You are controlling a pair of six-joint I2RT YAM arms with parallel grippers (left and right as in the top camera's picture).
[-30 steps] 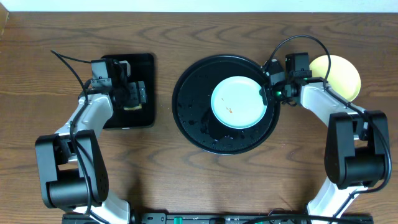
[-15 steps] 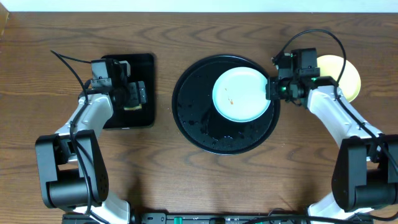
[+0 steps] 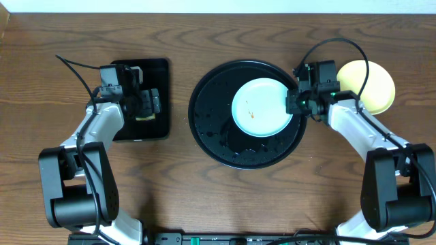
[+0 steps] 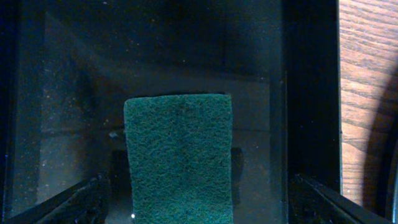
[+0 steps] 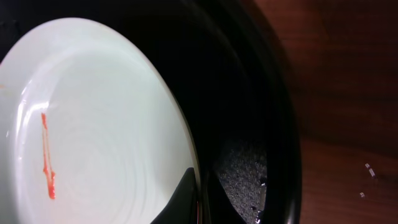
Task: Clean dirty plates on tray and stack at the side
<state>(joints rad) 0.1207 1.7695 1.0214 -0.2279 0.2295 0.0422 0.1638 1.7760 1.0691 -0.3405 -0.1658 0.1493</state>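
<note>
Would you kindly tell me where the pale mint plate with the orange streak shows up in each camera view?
Overhead: the mint plate is over the round black tray, right of its centre.
Left wrist: not in it; only a green sponge shows.
Right wrist: the mint plate fills the left half.
Shared landmark: the plate's orange streak, seen overhead and from the right wrist.

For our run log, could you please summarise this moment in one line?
blue plate: on tray, orange streak, rim clamped by right gripper | left gripper: open above sponge

2 arms [image 3: 102, 126], white links [image 3: 354, 126], bulky black joints [image 3: 392, 173], thin looped black cables [image 3: 340, 39], green wrist light [image 3: 302, 104]
</note>
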